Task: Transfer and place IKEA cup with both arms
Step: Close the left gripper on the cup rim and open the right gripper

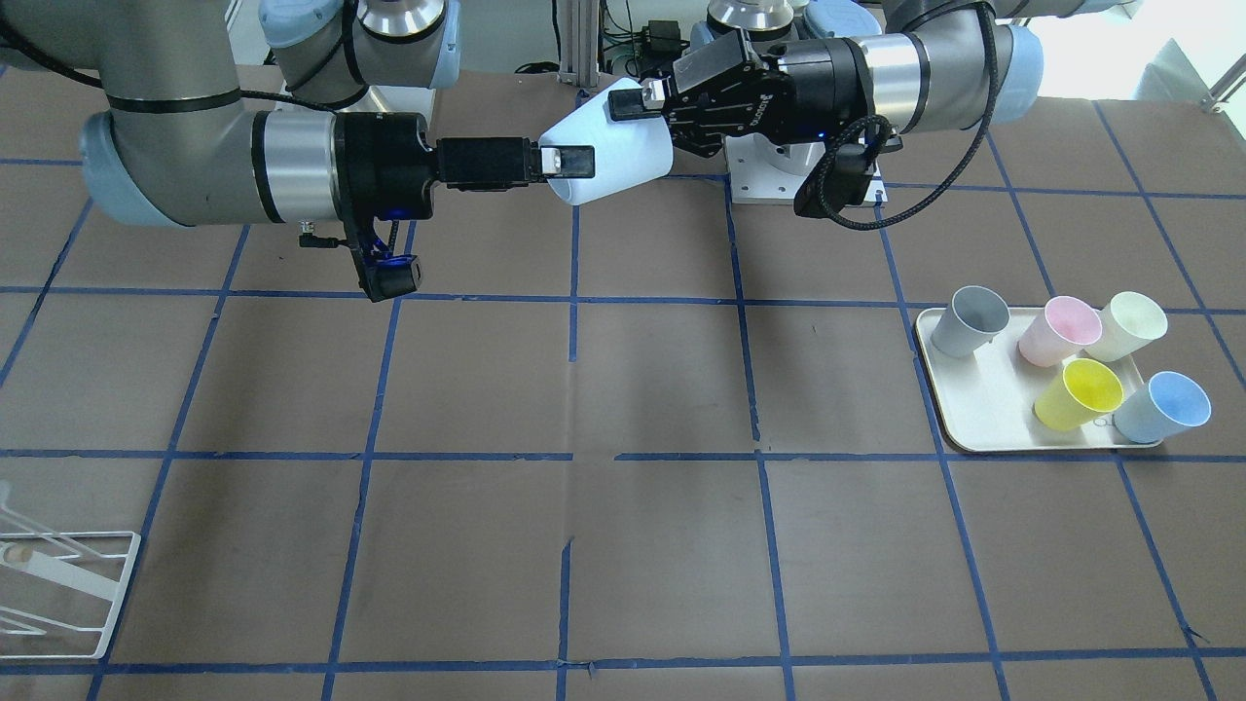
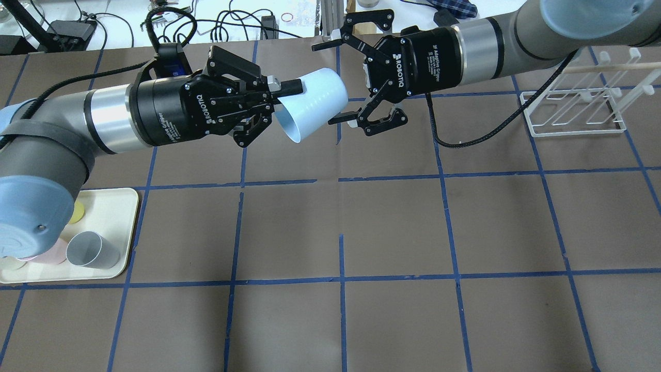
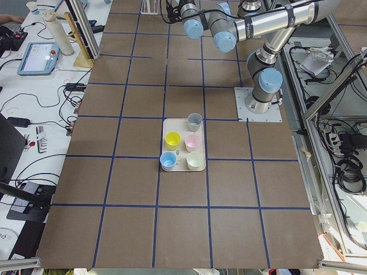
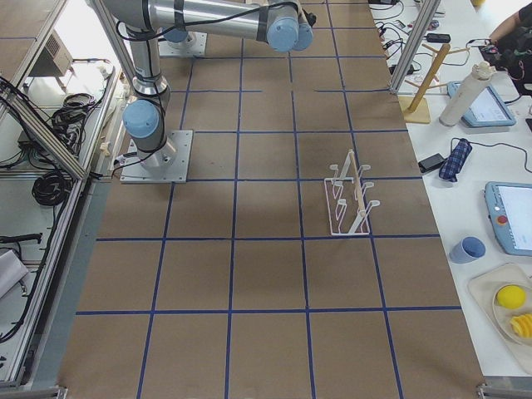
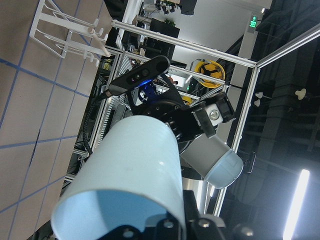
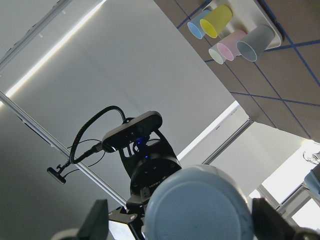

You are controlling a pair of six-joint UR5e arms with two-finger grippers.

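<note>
The IKEA cup (image 2: 315, 98), pale blue, lies on its side in the air above the table's far middle. My left gripper (image 2: 281, 101) is shut on its rim, one finger outside and one inside. My right gripper (image 2: 330, 82) is open, and its fingers (image 2: 323, 45) straddle the cup's base with a gap on both sides. In the front view the cup (image 1: 613, 146) hangs between the left gripper (image 1: 633, 107) and the right gripper (image 1: 569, 161). The right wrist view shows the cup's base (image 6: 200, 200) between the spread fingers. The left wrist view shows the cup (image 5: 125, 175) close up.
A cream tray (image 1: 973, 409) on my left side holds a second blue cup (image 1: 1163, 407), a grey cup (image 1: 969, 321), a yellow cup (image 1: 1076, 394), a pink cup (image 1: 1056, 331) and a cream one. A white wire rack (image 2: 573, 108) stands at the far right.
</note>
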